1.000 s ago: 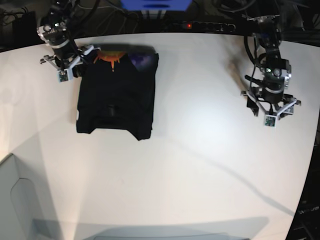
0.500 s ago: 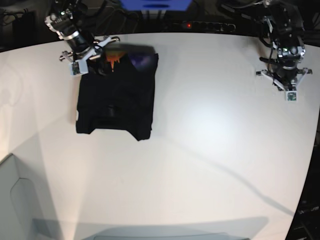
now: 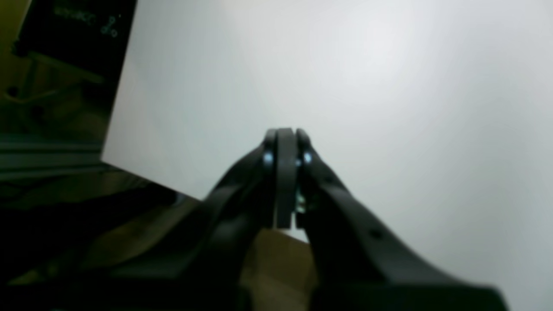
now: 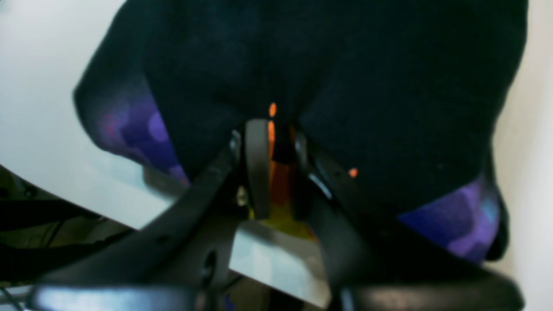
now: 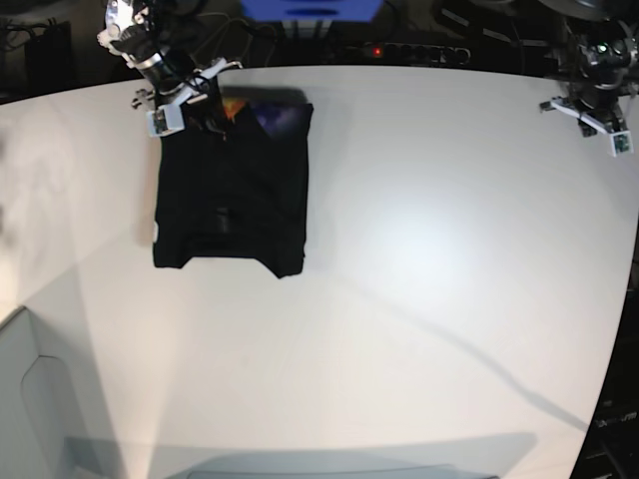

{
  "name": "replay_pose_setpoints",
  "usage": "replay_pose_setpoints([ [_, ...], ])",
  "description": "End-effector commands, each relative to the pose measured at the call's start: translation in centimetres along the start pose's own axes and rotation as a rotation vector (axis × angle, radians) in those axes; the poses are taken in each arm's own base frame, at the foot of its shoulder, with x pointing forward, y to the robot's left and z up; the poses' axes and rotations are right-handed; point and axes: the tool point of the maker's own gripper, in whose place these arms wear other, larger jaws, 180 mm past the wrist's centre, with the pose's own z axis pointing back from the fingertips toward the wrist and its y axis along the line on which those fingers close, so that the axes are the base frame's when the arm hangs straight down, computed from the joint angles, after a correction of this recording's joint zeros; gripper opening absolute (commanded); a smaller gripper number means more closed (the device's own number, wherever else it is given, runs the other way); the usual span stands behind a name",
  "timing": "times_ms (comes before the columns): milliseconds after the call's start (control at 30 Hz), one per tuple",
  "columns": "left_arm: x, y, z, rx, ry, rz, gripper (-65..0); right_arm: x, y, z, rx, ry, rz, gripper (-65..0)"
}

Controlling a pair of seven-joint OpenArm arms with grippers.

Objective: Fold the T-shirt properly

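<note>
fabric lies folded on the white table (image 5: 419,249): the t-shirt (image 5: 232,190) is a dark rectangular bundle at our far left corner of the base view, with its orange and purple-blue print (image 5: 262,115) showing along the far edge.

our right gripper (image 4: 274,142) sits at that far edge, over the collar end of the bundle. in the right wrist view its jaws stand only a narrow way apart, with orange cloth visible below through the gap and black fabric beyond the tips, but they are empty and hover well above the t-shirt. purple patches of the print show to either side of the fingers (image 4: 257,168).

our left gripper (image 3: 283,147) is well apart from the garment, up at the far right corner of the table in the base view (image 5: 599,100). in the left wrist view its jaws are pressed fully together with nothing between them, and only bare white tabletop lies past the tips, with the table's edge and a dark background to the left.
</note>
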Motion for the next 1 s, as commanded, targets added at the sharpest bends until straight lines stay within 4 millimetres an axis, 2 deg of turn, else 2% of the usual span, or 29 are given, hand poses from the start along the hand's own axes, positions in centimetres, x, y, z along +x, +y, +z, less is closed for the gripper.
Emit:
replay_pose_setpoints([
  [0,0.4,0.9,0.7,0.016,-0.019,-0.009,-65.0,0.7,0.0,0.3,-0.003,-0.029,0.001,-58.9],
  [200,-2.1,1.6,1.9,0.001,0.032,0.027,-65.0,1.5,-0.2,0.9,-0.004,-0.039,0.036,-58.9],
  [400,-6.5,1.2,3.4,-0.015,0.143,0.046,-65.0,3.3,1.4,3.1,-0.002,-0.073,0.09,-58.9],
  [533,-9.5,1.6,4.9,-0.005,0.227,0.04,-65.0,1.3,1.5,4.4,-0.01,-0.012,0.075,-58.8],
  [700,-11.0,2.4,5.6,0.007,0.274,0.02,-65.0,-1.6,0.2,6.9,-0.061,0.082,0.065,-58.8],
  [867,-11.9,2.4,5.5,0.006,0.302,0.026,-65.0,-4.0,-3.4,11.0,-0.194,0.185,0.066,-58.8],
  [967,-13.1,0.6,4.7,-0.054,0.337,0.006,-65.0,-5.3,-4.4,13.1,-0.242,0.239,0.059,-58.8],
])
